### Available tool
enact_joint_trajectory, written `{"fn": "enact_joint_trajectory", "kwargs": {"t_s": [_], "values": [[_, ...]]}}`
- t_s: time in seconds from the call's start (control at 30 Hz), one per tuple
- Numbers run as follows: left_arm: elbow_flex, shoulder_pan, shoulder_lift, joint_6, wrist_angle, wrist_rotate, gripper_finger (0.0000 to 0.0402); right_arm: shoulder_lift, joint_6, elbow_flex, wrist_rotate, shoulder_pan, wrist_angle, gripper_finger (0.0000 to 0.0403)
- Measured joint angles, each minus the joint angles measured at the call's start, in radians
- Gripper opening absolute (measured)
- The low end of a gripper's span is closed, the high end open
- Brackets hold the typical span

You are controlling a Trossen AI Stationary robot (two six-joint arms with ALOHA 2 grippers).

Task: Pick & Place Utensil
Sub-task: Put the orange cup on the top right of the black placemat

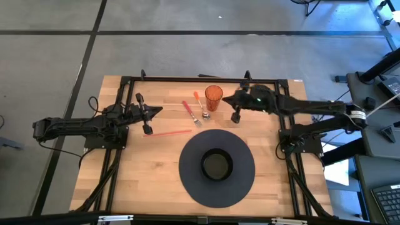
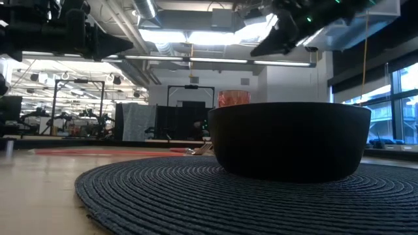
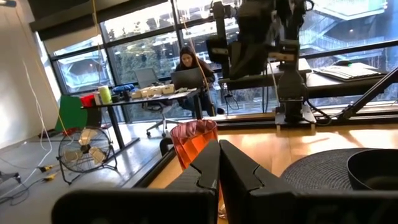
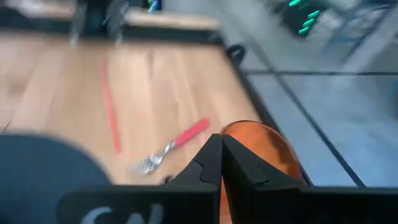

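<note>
Two arms over one tabletop (image 1: 156, 175), neither carrying anything.

- Right gripper (image 1: 237, 117): raised above the far right, just right of the cup (image 1: 214, 97); jaws pressed together, nothing between them.
- Left gripper (image 1: 148, 129): raised above the far left; jaws pressed together, empty.
- Fork (image 1: 192, 113): red handle, lying flat on the wood just left of the cup, tines toward the mat.
- Second red-handled utensil (image 1: 201, 106): lying between fork and cup.
- Red stick (image 1: 170, 132): flat on the wood, just beside the left gripper.
- Bowl (image 1: 217, 165): centred on the round mat (image 1: 187, 175), near middle, nothing seen inside.

Step in hand, as judged: approach, before any pickup. Next move calls for spreading the right jaws, shifting left to the cup, then descending to grasp it.
</note>
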Motion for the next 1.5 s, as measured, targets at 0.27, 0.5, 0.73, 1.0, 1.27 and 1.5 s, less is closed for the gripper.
{"fn": "enact_joint_trajectory", "kwargs": {"t_s": [0.27,0.5,0.73,1.0,1.27,1.5], "values": [[0.0,0.0,0.0,-0.007,-0.001,0.0,0.0001,0.201,-0.102,0.389,-0.044,0.0,-0.402,0.0036],[0.0,0.0,0.0,-0.029,-0.002,0.0,0.0001,0.362,-0.193,0.585,-0.002,0.001,-0.6,0.0135],[0.0,0.0,0.0,-0.029,-0.011,-0.001,0.0001,0.439,-0.305,0.634,0.0,0.017,-0.667,0.0207],[0.0,0.0,0.0,-0.029,-0.016,-0.001,0.0001,0.477,-0.298,0.634,0.0,0.015,-0.709,0.0214],[0.0,0.0,0.0,-0.029,-0.027,-0.039,0.0001,0.491,-0.256,0.635,0.037,0.0,-0.756,0.0214],[0.0,0.0,0.0,-0.028,-0.051,-0.112,0.0001,0.496,-0.215,0.635,-0.025,-0.058,-0.75,0.0214]]}}
